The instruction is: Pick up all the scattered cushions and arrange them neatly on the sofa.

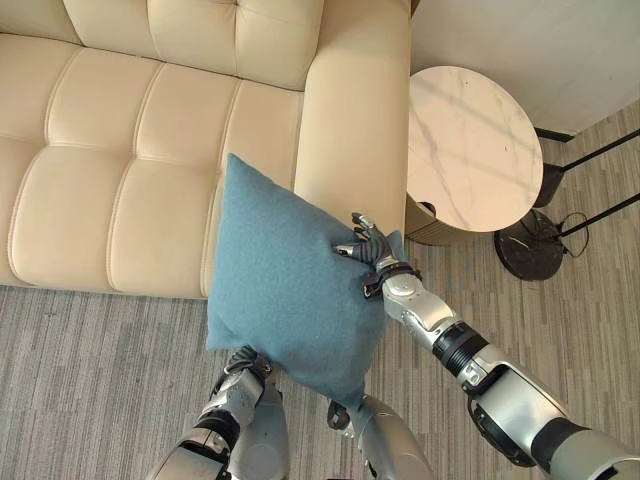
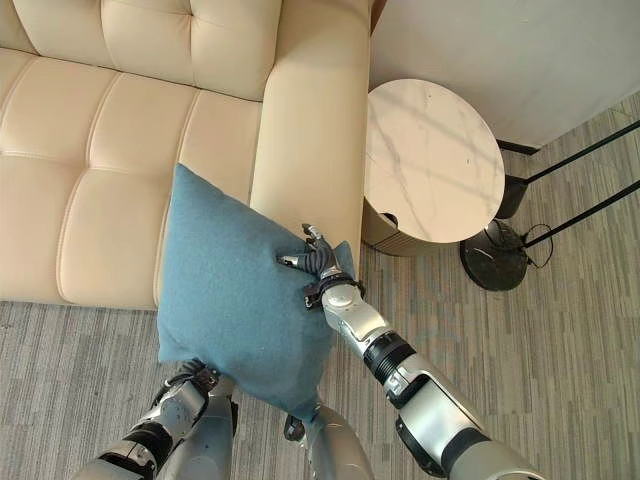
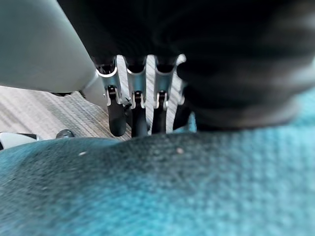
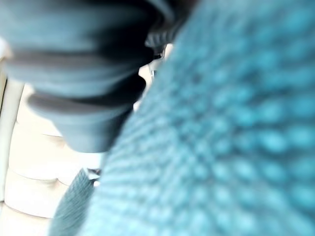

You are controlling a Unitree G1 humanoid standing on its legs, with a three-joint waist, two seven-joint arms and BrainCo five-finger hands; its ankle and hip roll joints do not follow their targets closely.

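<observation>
Both hands are on the blue cushion (image 1: 285, 285), right hand (image 1: 368, 245) fingers open at its right edge, left hand (image 1: 243, 363) fingers curled on the near edge, the sofa (image 1: 150, 150) seat just beyond

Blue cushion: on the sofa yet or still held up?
Held up. The blue cushion hangs over the sofa front edge and floor, right hand open at its side edge, left hand at its lower edge.
</observation>
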